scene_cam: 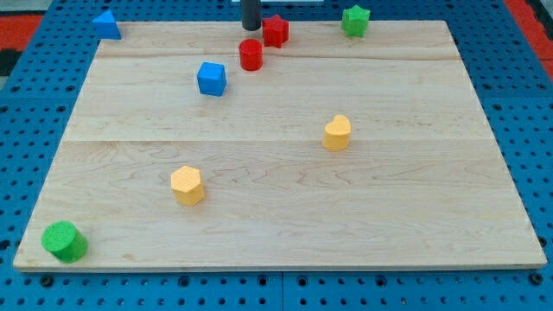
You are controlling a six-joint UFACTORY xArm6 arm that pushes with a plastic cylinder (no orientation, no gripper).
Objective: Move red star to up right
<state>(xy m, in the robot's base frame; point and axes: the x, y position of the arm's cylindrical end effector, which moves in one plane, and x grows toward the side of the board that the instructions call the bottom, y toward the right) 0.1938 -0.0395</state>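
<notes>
Fingers: none on this rig, so nothing opens or closes; our rod's tip (251,28) sits at top centre of the frame, just left of the red star (276,31), touching or nearly so. We judge the push step under way, star at the tabletop (285,216) top edge. Next: drive rightward toward the green star (355,20), clear of the red cylinder (251,54) below.
</notes>
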